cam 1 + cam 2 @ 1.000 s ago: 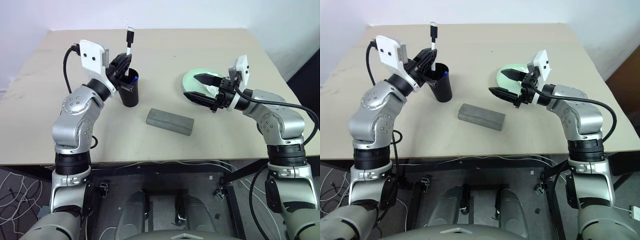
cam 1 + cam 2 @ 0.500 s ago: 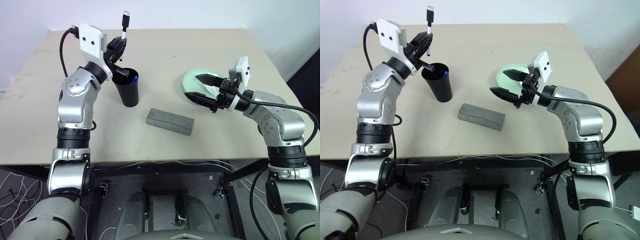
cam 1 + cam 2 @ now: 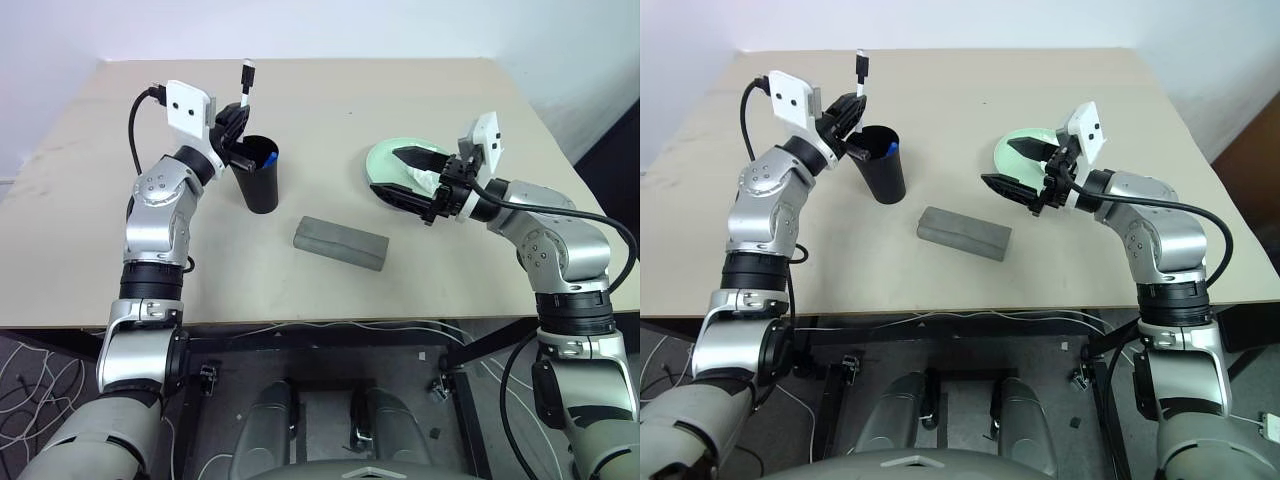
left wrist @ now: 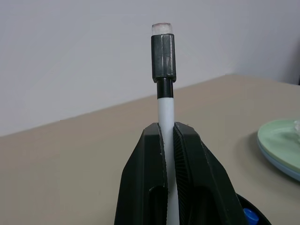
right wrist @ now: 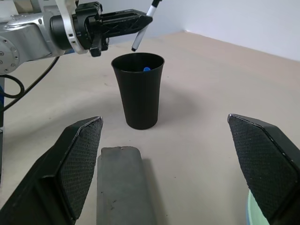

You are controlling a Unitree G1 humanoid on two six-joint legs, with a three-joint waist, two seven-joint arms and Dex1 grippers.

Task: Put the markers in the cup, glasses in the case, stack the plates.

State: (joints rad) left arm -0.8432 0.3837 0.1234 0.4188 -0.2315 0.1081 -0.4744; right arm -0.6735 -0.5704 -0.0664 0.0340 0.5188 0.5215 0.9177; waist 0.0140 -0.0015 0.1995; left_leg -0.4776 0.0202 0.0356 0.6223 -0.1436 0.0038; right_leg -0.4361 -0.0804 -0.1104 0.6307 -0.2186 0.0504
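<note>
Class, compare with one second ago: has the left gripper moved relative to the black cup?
Yes. The left gripper, clamping the black-capped marker, has come down toward the cup and now sits above its rim.

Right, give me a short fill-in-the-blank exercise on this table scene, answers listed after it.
1. The left gripper is shut on the marker with the ____ cap.
2. A blue-capped marker already stands inside the black ____.
3. The grey case lies on the table with its lid ____.
4. The right gripper hovers by the plates with its jaws ____.

Missing words: black; cup; closed; open
</note>
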